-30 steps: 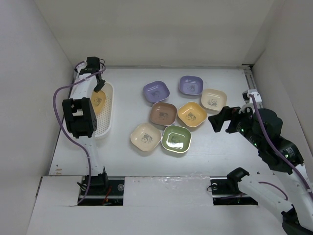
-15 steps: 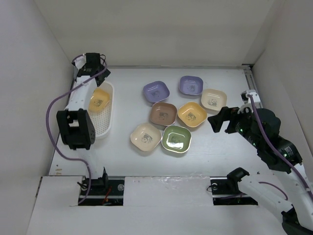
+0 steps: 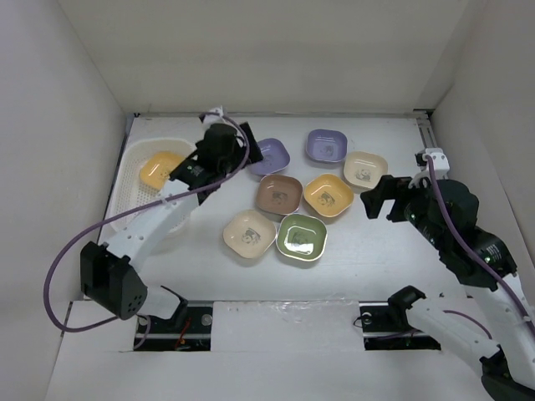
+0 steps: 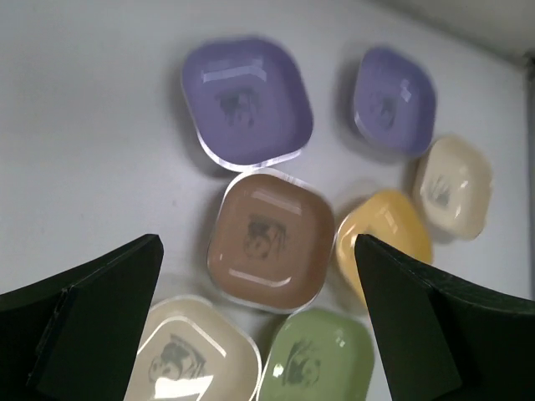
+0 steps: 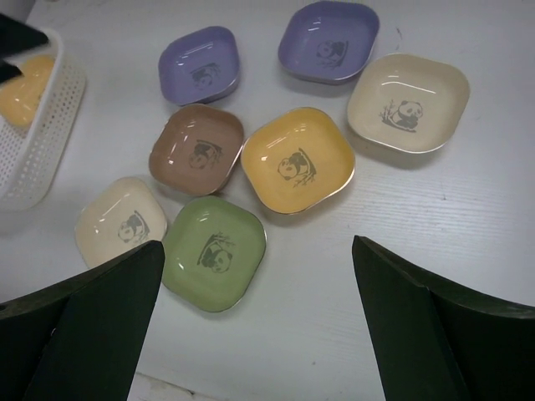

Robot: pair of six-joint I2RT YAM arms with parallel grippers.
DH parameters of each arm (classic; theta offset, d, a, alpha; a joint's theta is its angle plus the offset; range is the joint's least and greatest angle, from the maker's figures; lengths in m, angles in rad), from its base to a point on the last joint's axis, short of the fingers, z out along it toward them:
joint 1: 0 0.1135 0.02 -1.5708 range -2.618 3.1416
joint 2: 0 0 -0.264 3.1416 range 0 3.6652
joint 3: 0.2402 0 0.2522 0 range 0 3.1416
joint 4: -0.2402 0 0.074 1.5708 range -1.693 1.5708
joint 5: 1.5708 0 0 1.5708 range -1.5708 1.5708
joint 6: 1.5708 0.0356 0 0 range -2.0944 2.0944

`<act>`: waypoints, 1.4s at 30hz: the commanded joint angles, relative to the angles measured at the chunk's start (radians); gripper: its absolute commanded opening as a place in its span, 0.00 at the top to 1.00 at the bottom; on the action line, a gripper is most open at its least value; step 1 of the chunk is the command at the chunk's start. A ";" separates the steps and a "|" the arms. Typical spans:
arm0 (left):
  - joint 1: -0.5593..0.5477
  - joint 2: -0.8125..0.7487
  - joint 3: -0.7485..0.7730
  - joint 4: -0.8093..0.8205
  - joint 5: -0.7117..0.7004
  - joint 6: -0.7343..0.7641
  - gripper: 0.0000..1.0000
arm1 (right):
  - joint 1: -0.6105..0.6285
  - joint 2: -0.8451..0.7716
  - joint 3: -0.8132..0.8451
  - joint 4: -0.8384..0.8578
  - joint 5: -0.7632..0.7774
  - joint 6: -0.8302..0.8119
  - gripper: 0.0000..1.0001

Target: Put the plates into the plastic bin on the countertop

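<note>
Plates: eight little panda-print dishes, seven loose on the counter [image 3: 393, 259], one already in the bin.
Plastic bin [image 3: 124, 190]: cream-white perforated basket at the counter's 9 o'clock side in the top view, close along the left wall [image 3: 58, 167].
Binned plate [image 3: 159, 170]: orange-yellow, lying flat toward the far end of the basket.
Clock centre for the bunch: middle orange-yellow plate [image 3: 328, 195], loose on the counter.
12 o'clock from it: right lavender plate [image 3: 326, 145].
2 o'clock: right cream plate [image 3: 365, 171].
9 o'clock: brown plate [image 3: 279, 194], just beside the centre one.
10 o'clock: left lavender plate [image 3: 272, 154], partly hidden under the left arm [image 3: 159, 221] in the top view.
7 o'clock: green plate [image 3: 302, 236].
8 o'clock, further out: left cream plate [image 3: 249, 233], edge right up against the green one.
Left gripper [image 4: 257, 251]: fingers spread wide, holding nothing, up in the air at the bunch's 10 o'clock edge, overlapping the left lavender plate in the top view; brown plate pretty much dead centre in its wrist view.
Right gripper [image 5: 257, 244]: also spread wide and empty, hovering at the bunch's 3 o'clock, near the right cream plate in the top view; all seven loose plates plus a corner of the bin in its wrist view.
</note>
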 commanded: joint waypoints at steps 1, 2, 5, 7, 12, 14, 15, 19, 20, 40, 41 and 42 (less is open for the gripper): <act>-0.055 -0.025 -0.108 0.034 0.048 0.025 0.00 | -0.008 0.009 0.049 -0.008 0.012 -0.014 0.00; -0.078 -0.039 -0.160 0.034 0.048 0.025 0.00 | -0.008 0.009 0.036 0.007 -0.002 -0.014 0.00; -0.078 -0.061 -0.258 0.034 0.054 -0.009 0.00 | -0.008 -0.011 0.023 0.033 -0.037 -0.014 0.00; -0.078 -0.052 -0.285 0.001 0.022 -0.020 0.00 | -0.008 -0.011 0.012 0.042 -0.049 -0.005 0.00; -0.078 -0.004 -0.334 -0.068 -0.038 -0.090 0.00 | -0.008 -0.002 0.003 0.052 -0.068 -0.005 0.00; -0.078 -0.004 -0.366 -0.068 -0.056 -0.103 0.00 | -0.008 -0.002 0.003 0.052 -0.068 -0.005 0.00; -0.078 -0.004 -0.380 -0.068 -0.056 -0.103 0.00 | -0.008 -0.002 -0.006 0.052 -0.068 -0.005 0.00; -0.078 -0.004 -0.465 -0.068 -0.081 -0.124 0.07 | -0.008 -0.011 -0.015 0.052 -0.068 -0.005 0.00; -0.078 -0.004 -0.479 -0.058 -0.081 -0.124 0.10 | -0.008 -0.011 -0.015 0.052 -0.068 -0.005 0.00; -0.092 -0.246 -0.688 -0.166 -0.046 -0.296 1.00 | 0.001 -0.020 -0.024 0.061 -0.088 0.004 0.00; -0.127 -0.262 -0.688 -0.194 -0.062 -0.307 1.00 | 0.001 -0.020 -0.024 0.061 -0.088 0.004 0.00; -0.143 -0.271 -0.670 -0.220 -0.073 -0.336 1.00 | 0.001 -0.011 -0.024 0.061 -0.088 0.004 0.00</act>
